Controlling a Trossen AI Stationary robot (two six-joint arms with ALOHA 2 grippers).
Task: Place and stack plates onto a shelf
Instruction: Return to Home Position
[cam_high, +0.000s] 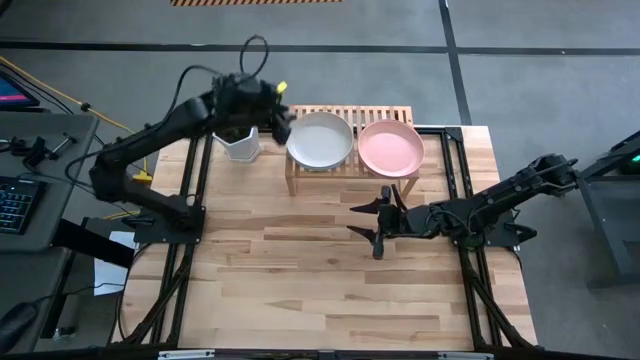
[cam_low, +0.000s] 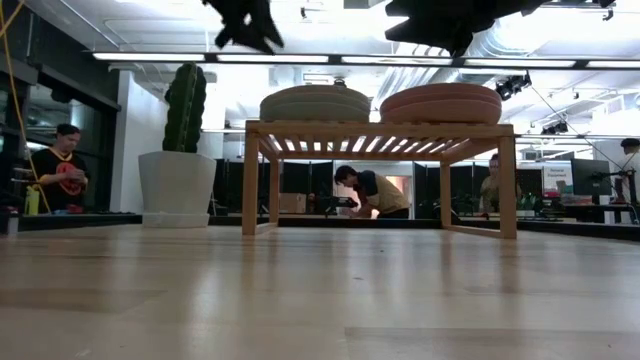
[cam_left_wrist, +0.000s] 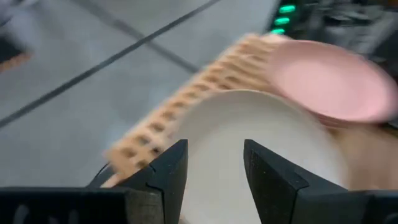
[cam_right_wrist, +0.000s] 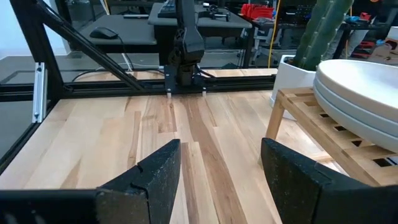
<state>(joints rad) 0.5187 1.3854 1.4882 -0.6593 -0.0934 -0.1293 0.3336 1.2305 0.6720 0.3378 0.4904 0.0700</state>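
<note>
- Hovering high over the back-left of the table, the left gripper (cam_high: 284, 120) sits at the left rim of the pale plates, between pot and rack. Its two dark fingers (cam_left_wrist: 166, 177) are spread apart with nothing between them
- The low light-wood slatted shelf (cam_high: 349, 112) stands at the back middle of the pale plank wooden table (cam_high: 300, 280)
- The left half of the shelf carries a stack of round matte pale plates (cam_high: 320, 140), an off-white beige one on top. The right wrist view shows about three rims, one on another
- The right half carries a stack of round matte pink plates (cam_high: 390, 148) just beside the pale stack. Cannot tell if the rims touch
- Both stacks lie flat on the slats in the low view
- The right gripper (cam_high: 356, 219) is high over the table in front of the shelf, near the pink stack's side. Its fingers (cam_right_wrist: 155, 177) are wide apart, holding nothing
- A white hexagonal pot (cam_high: 238, 146) with a tall green cactus (cam_low: 185, 105) stands on the table just left of the shelf
- Behind the table, one person (cam_low: 60, 165) stands at the left of the room and another person (cam_low: 372, 190) bends over further back
</note>
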